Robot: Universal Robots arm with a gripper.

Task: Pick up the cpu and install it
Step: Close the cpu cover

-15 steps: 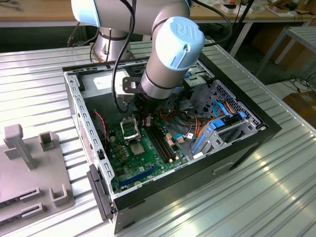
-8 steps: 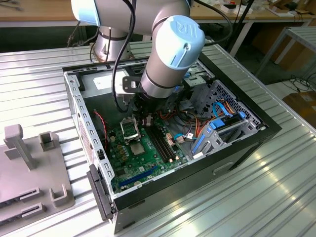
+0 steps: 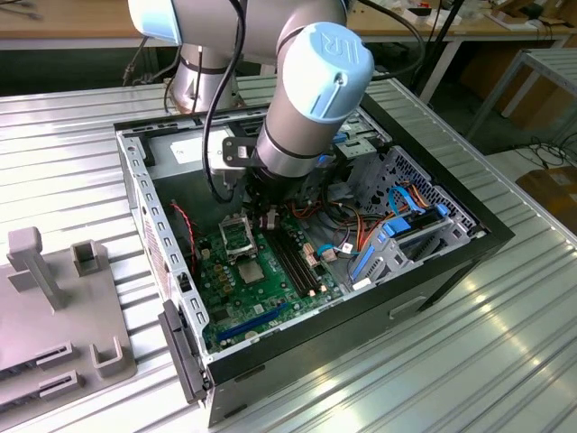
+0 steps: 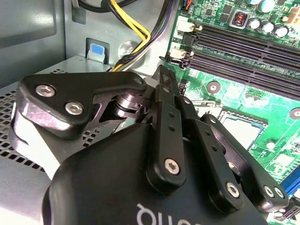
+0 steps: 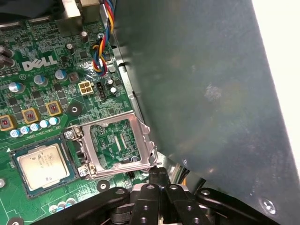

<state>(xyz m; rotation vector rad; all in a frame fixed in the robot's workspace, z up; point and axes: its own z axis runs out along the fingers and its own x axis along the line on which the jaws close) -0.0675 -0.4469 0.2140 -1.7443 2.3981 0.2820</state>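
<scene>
Inside an opened computer case (image 3: 433, 271) lying on a ribbed metal counter (image 3: 505, 361), the cpu (image 5: 43, 164) sits flat in its socket on the green motherboard (image 5: 42, 56), silver top up; the hinged socket frame (image 5: 117, 143) stands open just beside it, between the chip and the claw (image 5: 158, 180); in the exterior view the chip (image 3: 250, 272) lies near the board's middle, with the claw (image 3: 269, 219) above and slightly beyond it; the case also holds long black memory slots (image 4: 243, 51), bundled cables (image 4: 136, 35) and blue drive brackets (image 3: 383, 244); the claw's black fingers (image 4: 166, 89) are pressed together, gripping nothing, their tips apart from the chip.
</scene>
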